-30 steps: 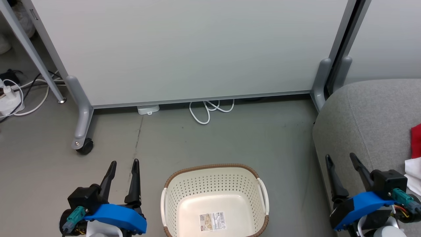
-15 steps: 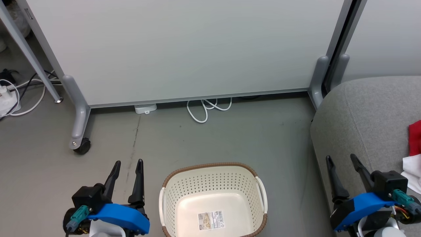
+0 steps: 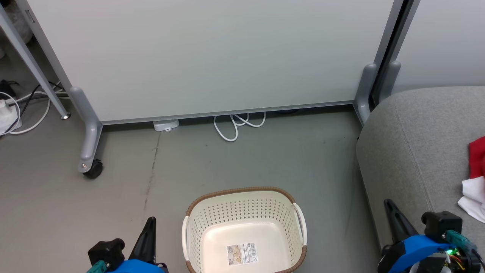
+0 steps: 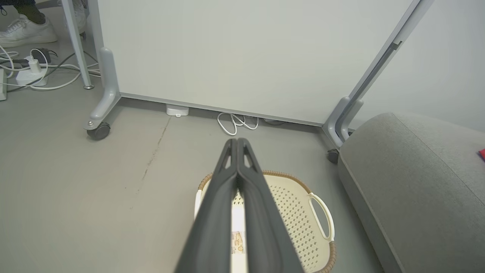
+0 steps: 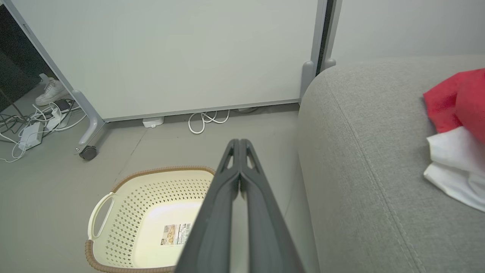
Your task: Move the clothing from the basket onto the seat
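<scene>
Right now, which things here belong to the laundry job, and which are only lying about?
Belong to the job:
basket, empty
grey seat
red clothing, lying on the seat

Just lying about:
white cable
partition wheel
power strip
shoe

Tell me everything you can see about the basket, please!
The basket is oval and made of cream plastic, with little holes dotted over its walls. A brown woven-look rim runs round the top, and two white handles sit on its sides. It stands upright on the grey floor, empty, with a paper sticker on its bottom. The grey seat is to its right, not touching it.
</scene>
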